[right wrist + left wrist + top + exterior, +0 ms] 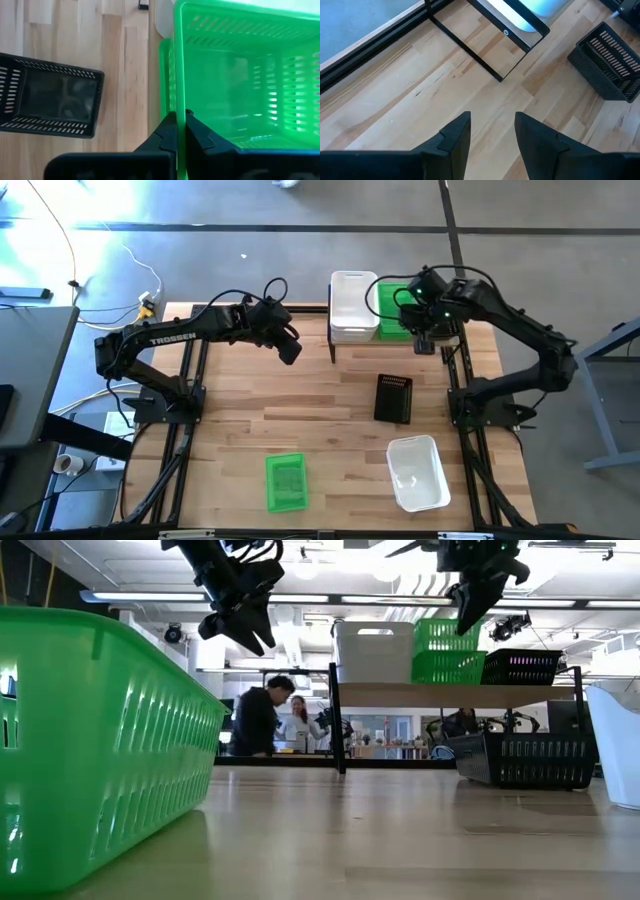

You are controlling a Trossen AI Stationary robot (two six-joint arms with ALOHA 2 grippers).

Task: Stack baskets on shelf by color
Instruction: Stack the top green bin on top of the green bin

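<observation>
On the shelf (450, 695) at the table's far side stand a white basket (352, 305), green baskets (445, 652) and a black basket (520, 667), side by side. My right gripper (180, 120) is above the shelf, shut on the upper green basket (235, 75), which sits over a second green one (165, 75). My left gripper (290, 345) hangs open in the air left of the shelf, with nothing between its fingers (455, 140). Another black basket (393, 398), a green one (285, 482) and a white one (417, 472) rest on the table. My right gripper pinches the rim of one wall (178, 100) of the upper green basket, the wall facing the black basket on the table. One finger is inside the basket and one outside. The fingers slant down from above. I cannot tell whether the basket rests in the green one below.
The shelf's black legs (332, 345) stand on the tabletop. The arms' black frame rails (185, 410) run along the table's left and right sides. People stand in the room beyond the table (270, 715).
</observation>
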